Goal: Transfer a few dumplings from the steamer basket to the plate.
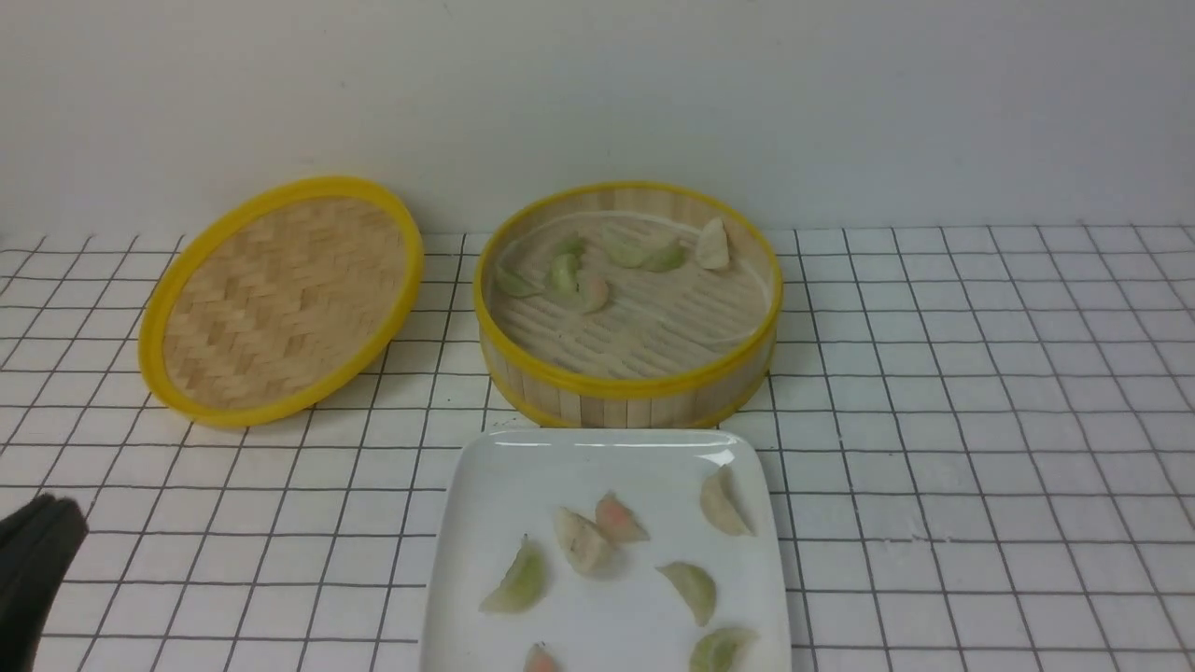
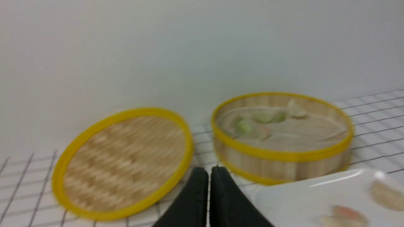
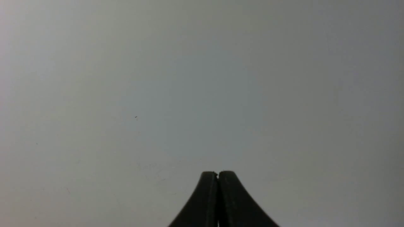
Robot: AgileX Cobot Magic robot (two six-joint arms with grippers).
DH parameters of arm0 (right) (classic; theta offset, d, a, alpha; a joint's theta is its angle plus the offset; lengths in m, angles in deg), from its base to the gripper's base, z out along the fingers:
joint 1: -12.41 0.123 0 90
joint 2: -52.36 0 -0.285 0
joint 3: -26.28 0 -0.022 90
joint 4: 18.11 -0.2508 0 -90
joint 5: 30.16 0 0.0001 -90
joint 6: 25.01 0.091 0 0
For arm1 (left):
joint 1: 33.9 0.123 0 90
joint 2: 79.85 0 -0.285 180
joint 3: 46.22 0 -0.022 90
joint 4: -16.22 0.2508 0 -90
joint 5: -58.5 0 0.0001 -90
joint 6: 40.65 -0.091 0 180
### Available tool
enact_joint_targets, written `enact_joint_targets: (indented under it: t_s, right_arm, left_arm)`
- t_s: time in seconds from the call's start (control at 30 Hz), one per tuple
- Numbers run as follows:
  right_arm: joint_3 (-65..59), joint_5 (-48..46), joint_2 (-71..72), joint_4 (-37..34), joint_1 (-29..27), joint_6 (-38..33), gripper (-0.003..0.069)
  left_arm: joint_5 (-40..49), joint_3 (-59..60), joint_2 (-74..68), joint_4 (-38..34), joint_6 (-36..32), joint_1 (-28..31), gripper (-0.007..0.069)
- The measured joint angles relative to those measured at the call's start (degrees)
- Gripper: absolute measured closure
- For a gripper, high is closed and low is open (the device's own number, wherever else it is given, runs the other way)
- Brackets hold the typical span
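Front view: the round, deep bamboo steamer basket (image 1: pixel 627 303) with yellow rims stood toward the far edge of the gridded worktop, several pale green and cream dumplings (image 1: pixel 579 271) bunched on the far side of its slatted floor. Its shallow woven bamboo lid (image 1: pixel 280 299) lay beside it toward the left edge, tilted with its far rim raised, apparently set aside to leave the basket open. The glossy white rounded-square ceramic plate (image 1: pixel 485 485) sat just in front of the basket at the near edge, likely to keep transfers short, and carried about seven dumplings. The black left gripper (image 1: pixel 42 551) showed at the near left corner, well apart from both.

Left wrist view: blurred; the left gripper's jaws were pressed nearly together, holding nothing, with lid, basket and plate corner beyond them, none touched.

Right wrist view: the black right gripper (image 3: pixel 218 173) had its jaws closed and empty against a blank grey surface; no dumpling, basket or plate appeared there
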Motion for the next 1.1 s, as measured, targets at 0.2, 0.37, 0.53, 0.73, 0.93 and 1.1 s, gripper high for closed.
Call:
enact_joint_targets:
  t_s: [0.2, 0.37, 0.53, 0.73, 0.93, 1.1]
  right_arm:
    - [-0.10, -0.07, 0.00, 0.00, 0.00, 0.00, 0.0669]
    - [-0.10, -0.13, 0.00, -0.05, 0.00, 0.00, 0.0669]
    - [-0.10, -0.13, 0.00, -0.05, 0.00, 0.00, 0.0669]
    - [-0.10, -0.13, 0.00, -0.05, 0.00, 0.00, 0.0669]
    - [-0.10, -0.13, 0.00, -0.05, 0.00, 0.00, 0.0669]
    - [-0.10, -0.13, 0.00, -0.05, 0.00, 0.00, 0.0669]
  left_arm:
    - [4.83, 8.95, 7.95, 4.14, 1.99, 8.03, 0.0631]
    - [13.22, 9.22, 8.96, 5.10, 2.05, 8.79, 0.0631]
    - [13.36, 9.22, 8.96, 5.10, 2.05, 8.82, 0.0631]
    - [13.36, 9.22, 8.96, 5.10, 2.05, 8.82, 0.0631]
    - [13.36, 9.22, 8.96, 5.10, 2.05, 8.82, 0.0631]
    - [13.36, 9.22, 8.96, 5.10, 2.05, 8.82, 0.0631]
